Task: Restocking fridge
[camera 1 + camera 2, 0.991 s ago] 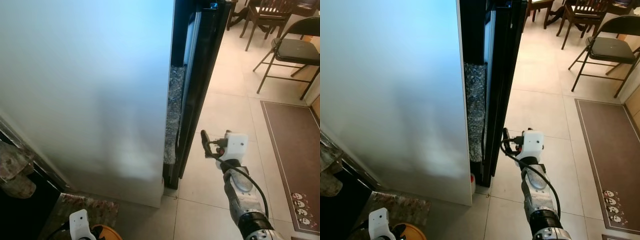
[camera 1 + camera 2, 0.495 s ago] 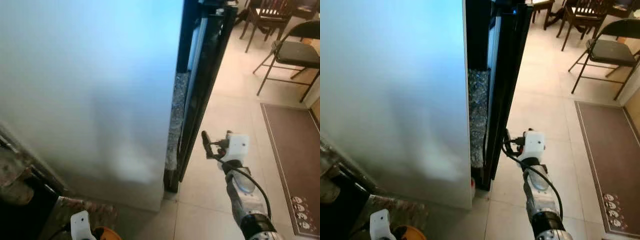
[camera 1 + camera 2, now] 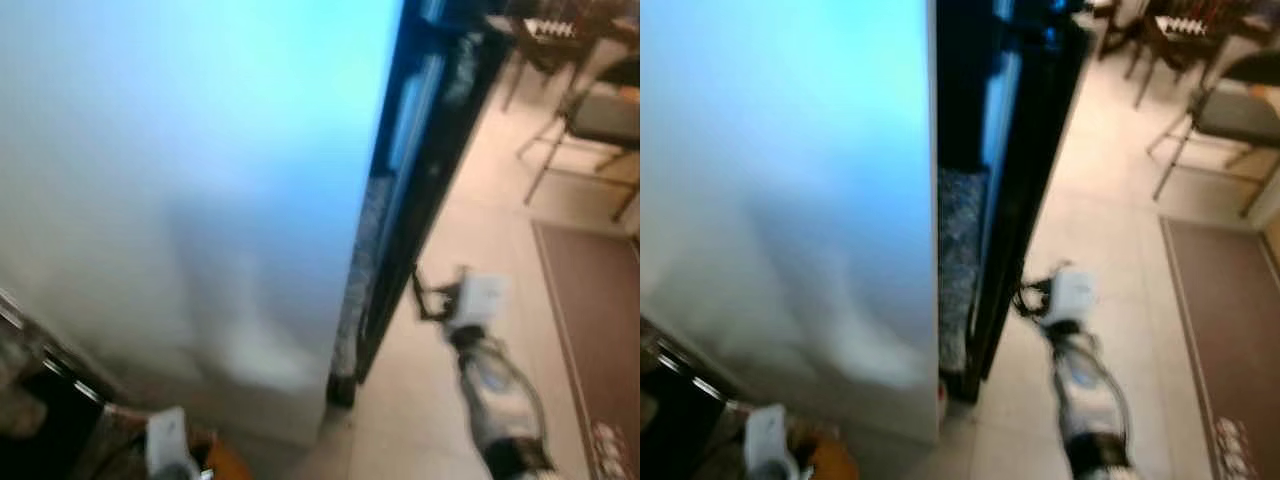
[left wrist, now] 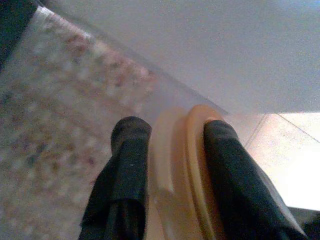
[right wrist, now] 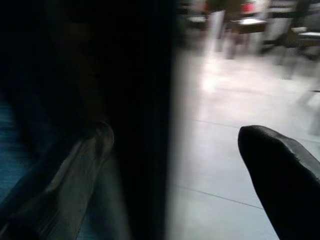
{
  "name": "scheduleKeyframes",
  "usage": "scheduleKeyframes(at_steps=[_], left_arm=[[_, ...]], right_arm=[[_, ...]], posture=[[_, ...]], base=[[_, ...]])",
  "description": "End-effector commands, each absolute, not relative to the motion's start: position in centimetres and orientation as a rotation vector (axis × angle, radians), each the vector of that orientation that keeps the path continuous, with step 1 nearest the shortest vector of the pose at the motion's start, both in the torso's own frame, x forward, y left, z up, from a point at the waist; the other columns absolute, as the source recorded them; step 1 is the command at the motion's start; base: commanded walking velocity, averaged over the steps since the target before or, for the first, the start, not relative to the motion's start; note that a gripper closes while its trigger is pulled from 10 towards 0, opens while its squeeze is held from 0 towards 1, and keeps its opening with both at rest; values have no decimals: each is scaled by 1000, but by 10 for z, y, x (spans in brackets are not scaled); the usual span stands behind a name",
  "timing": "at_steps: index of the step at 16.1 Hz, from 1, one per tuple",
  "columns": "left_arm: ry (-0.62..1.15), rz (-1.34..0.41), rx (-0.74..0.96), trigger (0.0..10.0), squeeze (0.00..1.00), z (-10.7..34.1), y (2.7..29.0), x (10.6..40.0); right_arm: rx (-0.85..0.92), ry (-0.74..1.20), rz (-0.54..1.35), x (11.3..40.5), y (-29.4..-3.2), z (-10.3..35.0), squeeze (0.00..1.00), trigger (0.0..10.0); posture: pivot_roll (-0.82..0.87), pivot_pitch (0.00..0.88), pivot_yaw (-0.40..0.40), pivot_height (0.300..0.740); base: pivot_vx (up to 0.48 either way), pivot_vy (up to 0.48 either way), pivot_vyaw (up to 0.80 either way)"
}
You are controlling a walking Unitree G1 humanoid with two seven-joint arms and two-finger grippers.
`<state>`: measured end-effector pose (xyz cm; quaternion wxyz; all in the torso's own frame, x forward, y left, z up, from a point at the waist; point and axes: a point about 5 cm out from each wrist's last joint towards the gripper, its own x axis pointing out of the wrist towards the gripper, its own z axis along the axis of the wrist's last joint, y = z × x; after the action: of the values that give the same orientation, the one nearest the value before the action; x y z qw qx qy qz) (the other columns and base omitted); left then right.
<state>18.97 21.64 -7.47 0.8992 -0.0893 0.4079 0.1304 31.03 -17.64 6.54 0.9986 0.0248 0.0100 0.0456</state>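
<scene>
The fridge's pale side panel [image 3: 200, 150] takes up the left of the blurred eye views, and its black door [image 3: 420, 150] stands edge-on beside it. My right gripper [image 3: 425, 295] is open, held low, close to that black edge. In the right wrist view its fingers [image 5: 85, 165] spread wide, with the dark door edge [image 5: 140, 125] between them. My left gripper [image 4: 172, 150] is shut on a round orange container [image 4: 180, 165], low at the bottom left [image 3: 222, 462] near the fridge's foot.
A folding chair [image 3: 590, 110] and wooden chairs stand at the far right on the tiled floor [image 3: 470, 230]. A brown mat [image 3: 590, 330] lies along the right edge. A speckled stone surface [image 4: 45, 115] lies under my left gripper. Something dark [image 3: 30, 420] sits at the lower left.
The whole picture has shifted and blurred, so the camera is moving. My right gripper stays by the black door edge, and the left still holds the orange container.
</scene>
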Motion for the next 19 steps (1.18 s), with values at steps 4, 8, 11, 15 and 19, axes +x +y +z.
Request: scheduleKeyframes(at_steps=[4,8,11,15,19], left_arm=[[913,260,-194,10000,0,-84,211,174],[920,254,-189,10000,0,-85,211,172],[922,249,-185,10000,0,-85,210,171],[929,247,-187,10000,0,-87,209,170],[936,251,-185,10000,0,-87,210,168]], right_arm=[[69,64,74,282,-192,52,0,10000],[50,119,187,273,-187,45,0,10000],[56,61,223,295,-179,67,0,10000],[97,66,338,304,-166,72,0,10000],[69,58,356,311,-165,76,0,10000]], posture=[[-63,48,12,740],[-71,55,15,740],[-67,56,14,740],[-61,58,13,740],[-67,59,19,740]], base=[[0,0,0],[0,0,0],[0,0,0],[0,0,0],[0,0,0]])
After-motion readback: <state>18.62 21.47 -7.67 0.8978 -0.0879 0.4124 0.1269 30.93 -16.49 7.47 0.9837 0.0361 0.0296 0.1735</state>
